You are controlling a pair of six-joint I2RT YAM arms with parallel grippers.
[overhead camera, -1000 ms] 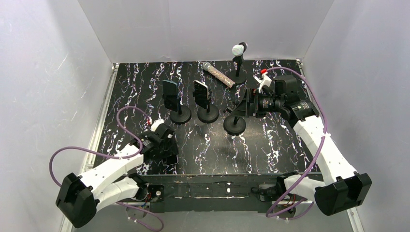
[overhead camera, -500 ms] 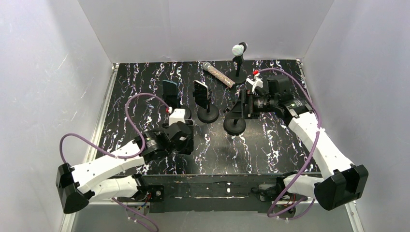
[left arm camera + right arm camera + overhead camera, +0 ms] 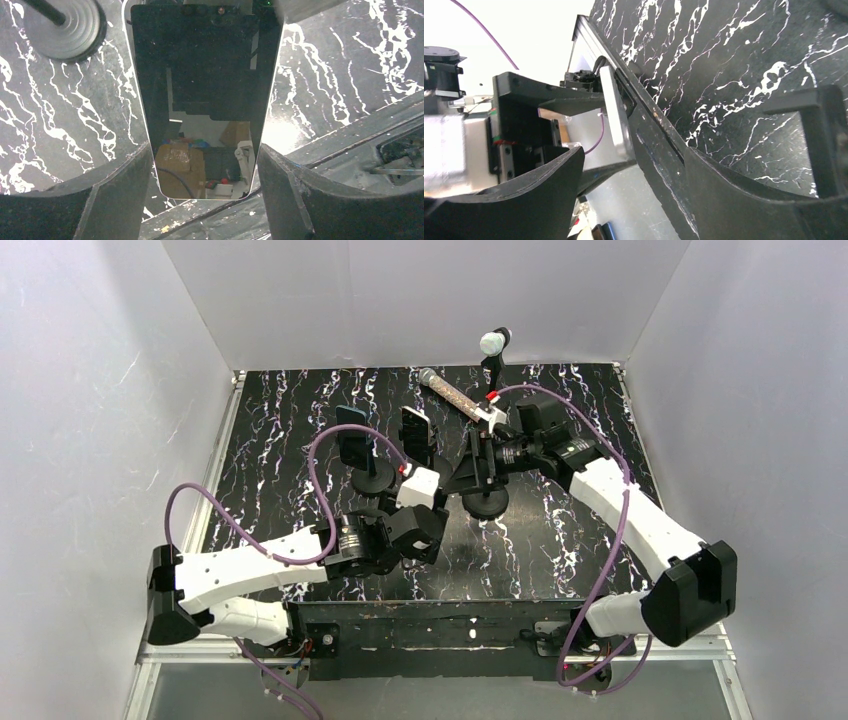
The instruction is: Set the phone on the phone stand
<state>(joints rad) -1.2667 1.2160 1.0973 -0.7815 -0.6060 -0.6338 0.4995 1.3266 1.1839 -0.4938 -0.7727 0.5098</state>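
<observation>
Black phone clamped in left jaws, long axis along fingers; right jaws wide

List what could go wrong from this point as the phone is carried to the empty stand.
1. The phone is pinched only by its side edges in the left gripper; its glossy body might slip when tilted.
2. The left arm's purple cable arcs close by the occupied stands and could snag or topple one.
3. The right gripper crowds the empty stand, so the arms may collide there.
</observation>
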